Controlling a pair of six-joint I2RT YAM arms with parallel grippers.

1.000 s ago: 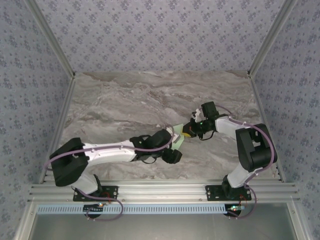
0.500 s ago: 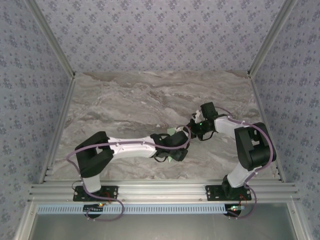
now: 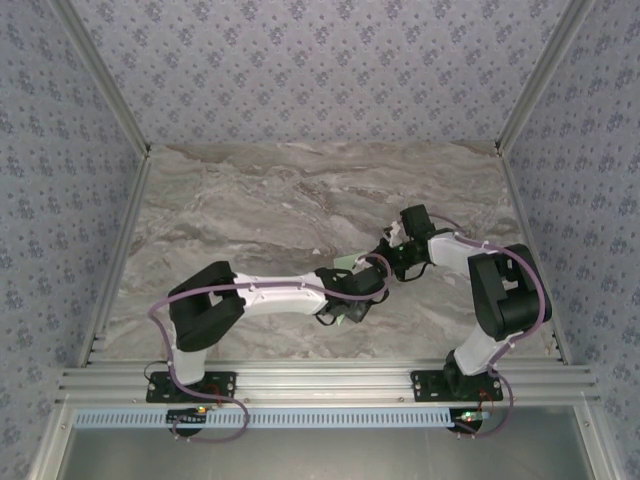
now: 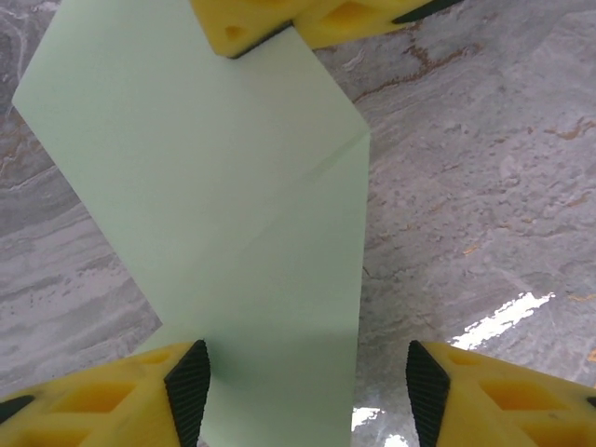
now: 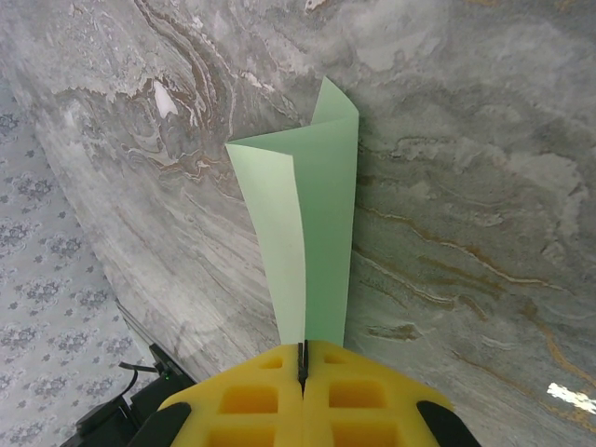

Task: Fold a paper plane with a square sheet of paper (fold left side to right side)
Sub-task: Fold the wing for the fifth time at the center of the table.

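We read this as a robotics lab test cell. Giveaways: two robot arms, the left arm [image 3: 270,295] and the right arm [image 3: 500,290], bolted side by side to an aluminium rail [image 3: 320,382] at the near edge of the table. Aluminium posts [image 3: 100,75] frame a closed booth. The walls [image 3: 320,70] are flat panels with one repeating floral print on all three sides, like a backdrop. The tabletop [image 3: 250,210] is a marble-look sheet fitted inside the frame. Purple cables [image 3: 215,425] loop along the arms and at the bases. A slotted strip [image 3: 320,417] runs below the rail. Status lights [image 3: 470,413] glow at the bases.
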